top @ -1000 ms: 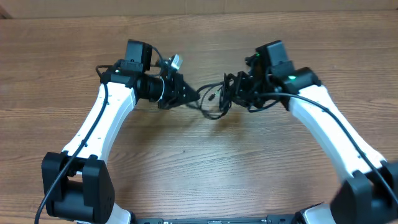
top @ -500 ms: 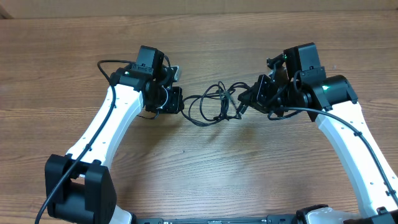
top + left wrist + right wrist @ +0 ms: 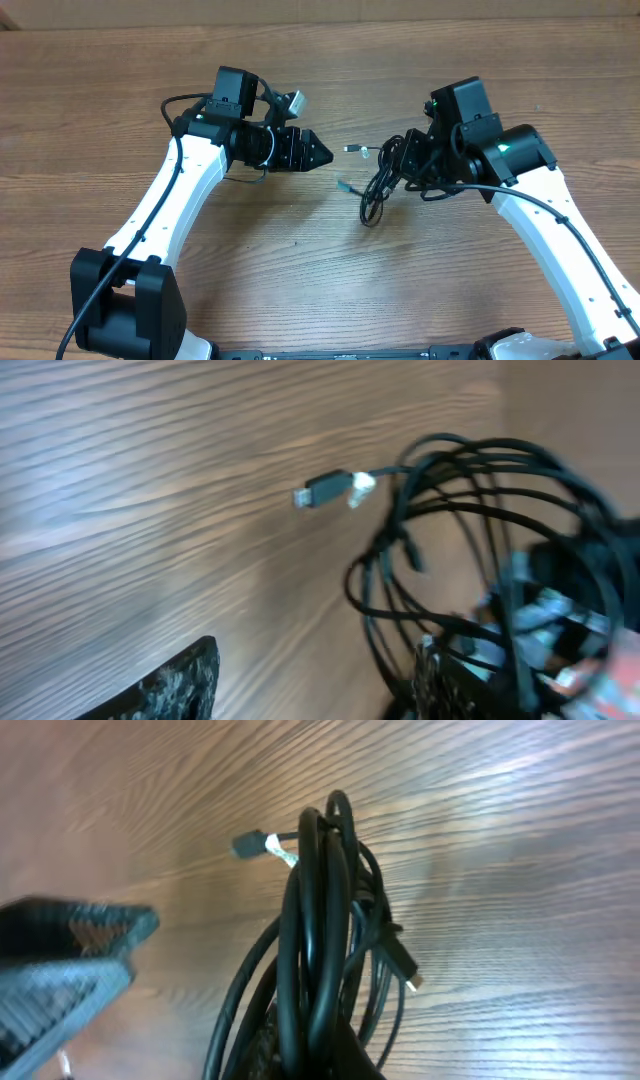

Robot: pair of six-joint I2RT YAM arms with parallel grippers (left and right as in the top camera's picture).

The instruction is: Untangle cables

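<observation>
The cables (image 3: 378,188) are a tangled bundle of thin black loops, bunched up and hanging from my right gripper (image 3: 405,163), which is shut on them. Two small plug ends stick out to the left. In the right wrist view the cables (image 3: 320,920) run up from between the jaws of my right gripper (image 3: 320,1055), with a plug (image 3: 250,845) at the top left. My left gripper (image 3: 320,154) is open and empty, a short way left of the bundle. The left wrist view shows the left gripper (image 3: 315,695), the cables (image 3: 470,540) ahead and a plug (image 3: 325,489).
The wooden table (image 3: 300,270) lies bare around the bundle. My left gripper (image 3: 60,970) shows blurred at the left of the right wrist view. Thicker black cords run along both white arms (image 3: 165,200).
My left gripper has opened and let go of the cables. The strands that were stretched between the two grippers have sprung back and now hang bunched from the right gripper.
</observation>
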